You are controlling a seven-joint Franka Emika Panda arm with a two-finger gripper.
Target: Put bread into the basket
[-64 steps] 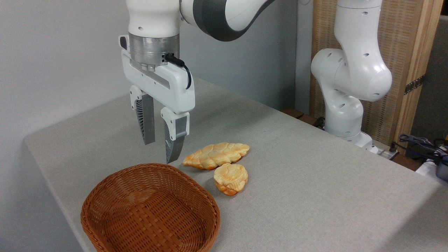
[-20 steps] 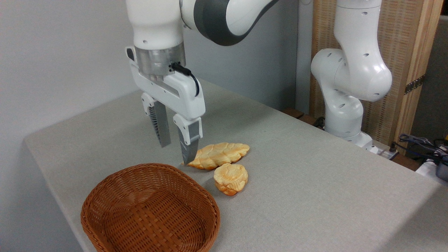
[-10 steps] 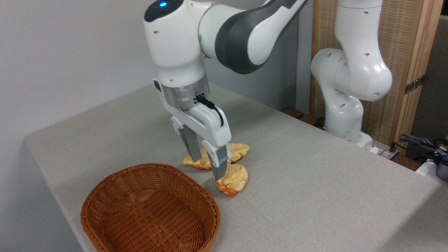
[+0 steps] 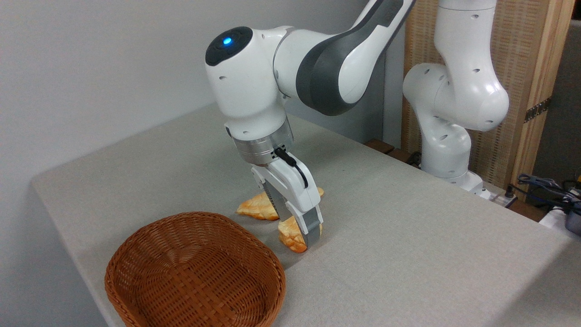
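The bread (image 4: 288, 237), a small lumpy golden bun, lies on the table just right of the basket's far rim. My gripper (image 4: 297, 234) is down over it, tilted, with one finger on each side. The near fingertip (image 4: 311, 236) covers the bun's right part, and the far finger is mostly in view to its left. The jaws stand apart at about the bun's width, so the gripper is open around it. The reddish-brown woven basket (image 4: 136, 254) sits at the front left with nothing in it.
A longer braided loaf (image 4: 255, 208) lies just behind the bun, partly hidden by the gripper. The grey table (image 4: 408, 245) drops off at the left and front edges. The arm's white base (image 4: 454, 118) stands at the back right, with cables (image 4: 544, 186) beyond it.
The gripper has moved right and down, from above the basket's far edge to the bun. Its fingers now straddle the bun. Bread, loaf and basket have not moved.
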